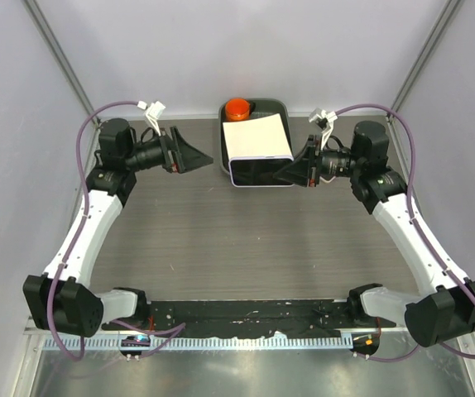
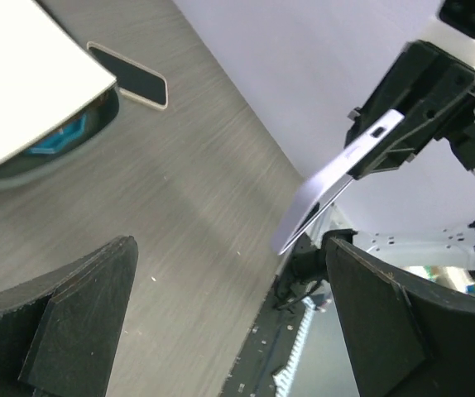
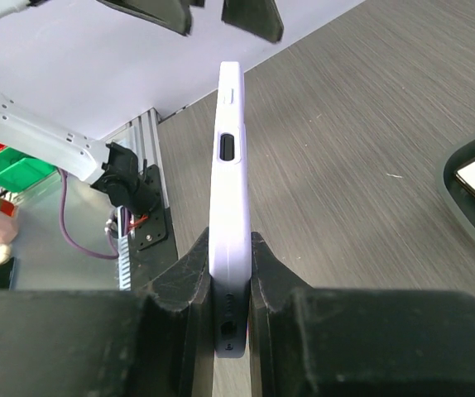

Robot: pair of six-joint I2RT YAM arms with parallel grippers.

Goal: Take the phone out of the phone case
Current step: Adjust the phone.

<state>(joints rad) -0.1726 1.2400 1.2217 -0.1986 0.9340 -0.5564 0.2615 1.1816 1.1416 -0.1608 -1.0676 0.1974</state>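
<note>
My right gripper (image 3: 229,281) is shut on a lavender phone case (image 3: 227,198), held edge-up above the table, with its button and port cutouts showing. The case also shows in the left wrist view (image 2: 337,178), slanting out of the right gripper. I cannot tell whether a phone sits inside it. In the top view the right gripper (image 1: 291,172) hovers in front of the tray, and the case is easy to make out there. My left gripper (image 1: 196,157) is open and empty. It faces the right gripper from the left, a clear gap away, with its fingers (image 2: 80,314) spread wide.
A dark grey tray (image 1: 258,175) with a white sheet (image 1: 256,138) on it stands at the back middle, an orange round object (image 1: 237,108) in it, behind the sheet. A dark flat slab with a pale rim (image 2: 130,74) lies on the wood table beside the tray.
</note>
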